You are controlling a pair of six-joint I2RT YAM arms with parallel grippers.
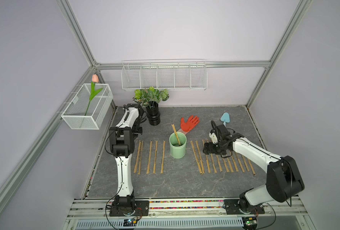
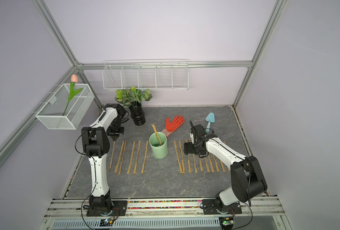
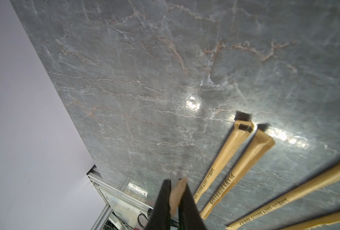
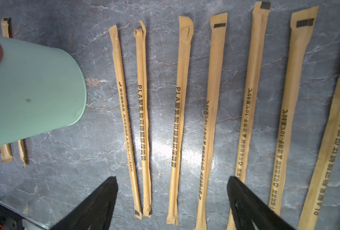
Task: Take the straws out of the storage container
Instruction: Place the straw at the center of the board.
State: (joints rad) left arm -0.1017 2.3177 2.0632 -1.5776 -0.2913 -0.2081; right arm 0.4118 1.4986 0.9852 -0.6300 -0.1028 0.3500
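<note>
found left end effector [image 3: 176, 181] drawn almost together, pinching the top end of a slanted straw [image 2: 112, 157], with the lower end down at the table just outside the left row [image 2: 131, 157]. found right end effector [image 4: 172, 179] spread wide, gripping nothing, hovering low over the right row [image 4: 180, 119].

took in the grey marbled table [image 1: 175, 185] under everything. noted a long white wire rack [image 1: 164, 76] on the back wall and a mesh basket [image 1: 81, 121] on the left wall, a pink tulip [image 1: 95, 78] standing in it. spotted a black ribbed vase [image 1: 153, 117] with leafy plant at the table's back left, close to the left arm. placed the storage container [image 1: 177, 151], pale green and upright, mid-table between the two rows and touching neither. saw a red glove [image 1: 189, 123] lying flat just behind it, cuff toward the rim, and a blue trowel [image 1: 225, 117] further right, behind the right wrist.

counted five straws flat in the left row, parallel, and many more in the right row, some under the right arm. read dark printing along the tan wrappers in the right wrist view. made out one last straw [image 1: 176, 134] inside the container, leaning, its top poking out past the back rim.
</note>
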